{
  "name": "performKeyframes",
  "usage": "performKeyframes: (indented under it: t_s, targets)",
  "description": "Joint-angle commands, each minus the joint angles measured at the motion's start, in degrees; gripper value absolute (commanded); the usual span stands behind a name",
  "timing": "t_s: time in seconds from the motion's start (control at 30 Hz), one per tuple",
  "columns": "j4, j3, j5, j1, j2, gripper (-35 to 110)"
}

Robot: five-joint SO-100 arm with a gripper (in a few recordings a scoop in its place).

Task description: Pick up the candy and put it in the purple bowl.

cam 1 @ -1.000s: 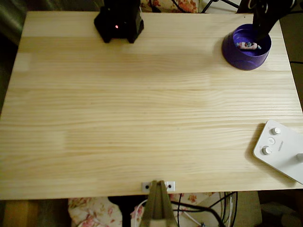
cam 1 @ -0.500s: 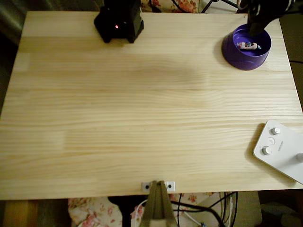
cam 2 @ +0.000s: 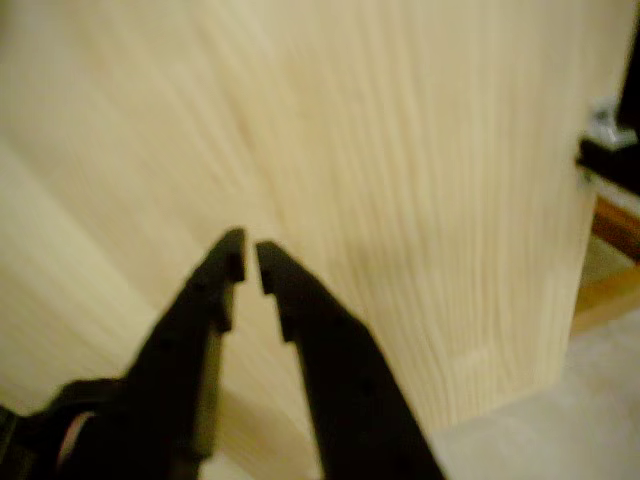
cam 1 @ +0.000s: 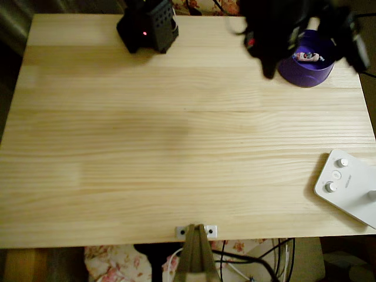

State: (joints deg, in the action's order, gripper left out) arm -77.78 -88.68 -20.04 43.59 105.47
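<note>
Your work surface is a pale pine table [cam 1: 176, 147] of glued boards, grain running left to right in the overhead view, under warm, dim light. Flowered fabric [cam 1: 117, 258] shows below its near edge, where a small metal bracket [cam 1: 196, 231] sits. A black block with a red light [cam 1: 148, 26] stands at the far edge. A white flat device with round knobs [cam 1: 346, 185] lies at the right edge; its small grey lettering is too small to read.

Your black two-finger pincer [cam 2: 250, 262] appears in the wrist view with tips nearly together, a narrow gap between them, nothing held, bare wood beneath. In the overhead view the arm [cam 1: 276, 35] is a dark blur.

The small pinkish-white wrapped candy [cam 1: 308, 56] lies inside the round deep purple plastic bowl [cam 1: 305, 73], far right corner.
</note>
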Motion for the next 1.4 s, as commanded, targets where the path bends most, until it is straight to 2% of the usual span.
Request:
performKeyframes:
  t_s: [0.0, 0.17, 0.4, 0.67, 1.0, 1.37]
  targets:
    - [2.64, -3.6, -3.25, -7.29, 11.6, -1]
    - [5.89, -13.01, -3.34, -16.52, 17.93, -1]
    - [19.16, -29.44, 6.24, -32.26, 29.44, -1]
    - [21.09, -40.69, 14.68, -46.23, 36.3, -1]
    - [23.29, -58.62, 20.92, -54.05, 51.86, -1]
    - [22.94, -73.56, 19.86, -59.41, 66.71, -1]
